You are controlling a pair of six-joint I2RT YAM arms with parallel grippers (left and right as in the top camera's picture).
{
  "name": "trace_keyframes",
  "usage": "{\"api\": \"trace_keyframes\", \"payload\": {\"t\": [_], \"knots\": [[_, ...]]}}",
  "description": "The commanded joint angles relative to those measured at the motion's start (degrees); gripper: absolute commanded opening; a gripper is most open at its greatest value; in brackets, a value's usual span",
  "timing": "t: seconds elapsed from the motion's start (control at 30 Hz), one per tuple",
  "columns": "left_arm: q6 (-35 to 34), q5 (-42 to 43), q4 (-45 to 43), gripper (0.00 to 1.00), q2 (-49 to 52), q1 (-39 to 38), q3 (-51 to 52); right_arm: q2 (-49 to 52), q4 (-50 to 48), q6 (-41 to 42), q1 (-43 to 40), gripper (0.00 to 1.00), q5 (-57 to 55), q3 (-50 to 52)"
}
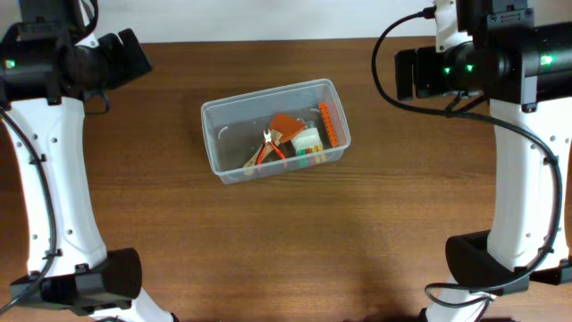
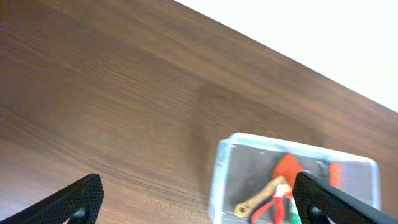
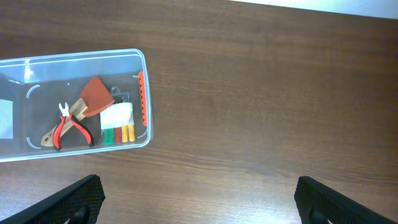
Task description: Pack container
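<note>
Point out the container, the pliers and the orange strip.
container [image 3: 74,57]: right wrist view, far rim.
pliers [image 3: 67,120]: right wrist view, pivot.
orange strip [image 3: 142,99]: right wrist view, middle.

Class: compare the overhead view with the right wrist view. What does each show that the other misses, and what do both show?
Overhead only: the white left arm and right arm flanking the container. Right wrist only: that arm's own dark jaws, spread wide along the bottom edge. Both: the container holding red-handled pliers and an orange strip, on the wooden table.
</note>
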State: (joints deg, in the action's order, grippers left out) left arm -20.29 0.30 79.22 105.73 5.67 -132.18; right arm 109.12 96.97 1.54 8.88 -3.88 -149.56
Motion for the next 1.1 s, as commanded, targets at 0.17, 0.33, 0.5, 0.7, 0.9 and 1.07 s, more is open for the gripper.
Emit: {"api": "trace_keyframes", "payload": {"t": [0.17, 0.33, 0.5, 0.7, 0.9, 1.07], "knots": [[-2.8, 4.5, -0.1, 0.99, -0.5, 0.1, 0.3, -0.7, 0.3, 0.7, 0.4, 0.99, -1.1, 0.1], [-2.8, 4.5, -0.1, 0.99, -0.5, 0.1, 0.3, -0.7, 0.3, 0.7, 0.4, 0.99, -1.1, 0.1], [-2.8, 4.5, -0.2, 0.99, -0.5, 0.1, 0.3, -0.7, 0.3, 0.7, 0.4, 0.99, -1.1, 0.1], [-2.8, 3.0, -0.1, 0.99, -1.0, 0.1, 0.3, -0.7, 0.3, 0.7, 0.4, 0.99, -1.1, 0.1], [-2.8, -3.9, 2.9, 0.99, -12.3, 0.1, 0.7, -0.7, 0.3, 0.7, 0.4, 0.99, -1.1, 0.1], [-2.8, -6.8, 2.8, 0.99, -25.7, 0.1, 5.0, -0.7, 0.3, 0.7, 0.4, 0.99, -1.1, 0.1]]}}
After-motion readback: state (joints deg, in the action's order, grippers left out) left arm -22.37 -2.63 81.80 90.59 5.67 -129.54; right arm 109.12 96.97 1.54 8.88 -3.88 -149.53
